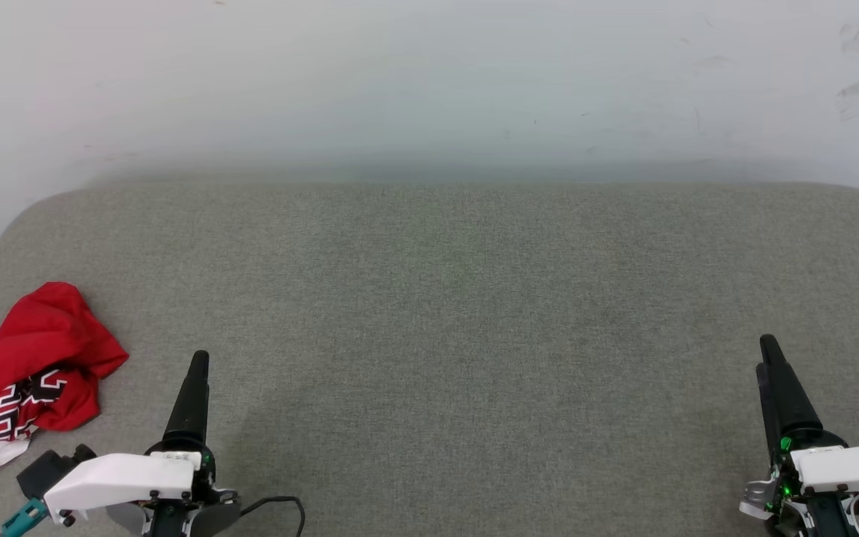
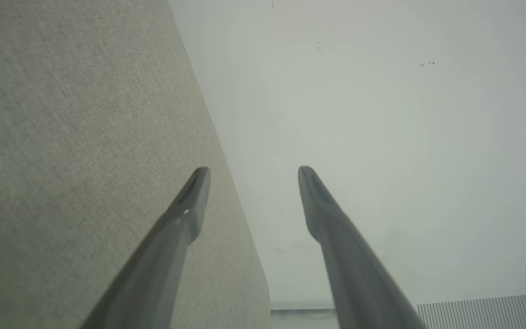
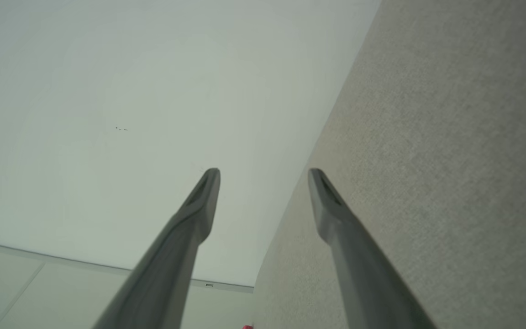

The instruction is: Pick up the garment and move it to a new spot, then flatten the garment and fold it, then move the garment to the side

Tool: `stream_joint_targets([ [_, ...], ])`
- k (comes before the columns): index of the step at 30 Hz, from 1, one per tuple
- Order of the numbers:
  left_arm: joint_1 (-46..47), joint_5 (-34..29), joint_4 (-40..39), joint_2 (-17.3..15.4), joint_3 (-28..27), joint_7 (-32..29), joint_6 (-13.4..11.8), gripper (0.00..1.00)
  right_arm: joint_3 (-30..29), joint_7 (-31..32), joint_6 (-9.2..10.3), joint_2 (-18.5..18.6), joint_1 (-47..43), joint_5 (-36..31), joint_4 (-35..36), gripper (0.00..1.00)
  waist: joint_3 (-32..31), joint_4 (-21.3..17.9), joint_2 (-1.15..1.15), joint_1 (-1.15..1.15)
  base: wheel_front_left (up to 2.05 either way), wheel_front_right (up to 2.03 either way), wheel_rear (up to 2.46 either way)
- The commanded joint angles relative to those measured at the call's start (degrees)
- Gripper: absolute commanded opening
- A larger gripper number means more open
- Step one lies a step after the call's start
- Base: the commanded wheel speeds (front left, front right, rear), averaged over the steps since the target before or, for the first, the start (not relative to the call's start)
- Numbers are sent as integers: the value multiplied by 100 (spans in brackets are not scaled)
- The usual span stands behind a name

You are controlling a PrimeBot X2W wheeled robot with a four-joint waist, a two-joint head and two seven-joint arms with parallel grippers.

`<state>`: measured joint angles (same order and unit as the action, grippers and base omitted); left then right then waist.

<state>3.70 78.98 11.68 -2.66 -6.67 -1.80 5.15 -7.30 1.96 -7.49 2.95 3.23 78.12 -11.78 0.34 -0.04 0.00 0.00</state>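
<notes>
**Garment** (image 1: 34,365): a crumpled red-and-white heap at the near-left corner of the desk (image 1: 429,313). The left edge of the head view cuts it off, and its white cloth trails toward the desk's rim. Nothing grips it.

**Jaws:** My left jaws stand apart and empty, just beside the heap on its right. Their fingers (image 2: 185,219) point away from me toward the wall (image 1: 429,82). My right jaws, likewise apart and empty, are over the near-right of the desk, well apart from the garment.

**Step in hand**, as I judge it: the pick-up, not yet begun.

**Risks:**
1. The heap lies close to the rim, so a sideways approach by my left jaws could shove it off the desk rather than catch it.
2. A pinch into the bunched folds may take several layers at once, or only 1 loose flap. Either would leave the shirt twisted and hard to flatten.
3. The black cable (image 1: 280,507) by my left arm (image 1: 120,477) could snag as that arm swings left.
4. My right jaws face a long reach across the desk.
</notes>
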Motion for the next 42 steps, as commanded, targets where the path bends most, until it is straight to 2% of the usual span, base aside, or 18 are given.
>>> stream_joint_targets([
  [1,122,-242,-187,-12,32,54,-62,100,-24,-66,-1,1,43,-259,197,100,1,-1,0,0,0,0,0],
  [6,96,-958,-404,-14,193,176,-293,100,14,-186,-1,0,13,-990,452,100,1,-5,0,0,0,0,0],
  [7,74,-1364,-492,-14,285,245,-429,100,57,-259,-1,0,-12,-1438,598,100,-1,-7,0,0,0,0,0],
  [16,4,-2449,-573,-16,498,442,-708,100,222,-456,-1,-1,-119,-2662,805,100,-9,-9,0,0,0,0,0],
  [42,-73,-4677,-692,-209,1107,922,-1243,100,297,-932,-1,-5,-318,-4931,799,100,-36,-10,0,0,0,0,0],
])
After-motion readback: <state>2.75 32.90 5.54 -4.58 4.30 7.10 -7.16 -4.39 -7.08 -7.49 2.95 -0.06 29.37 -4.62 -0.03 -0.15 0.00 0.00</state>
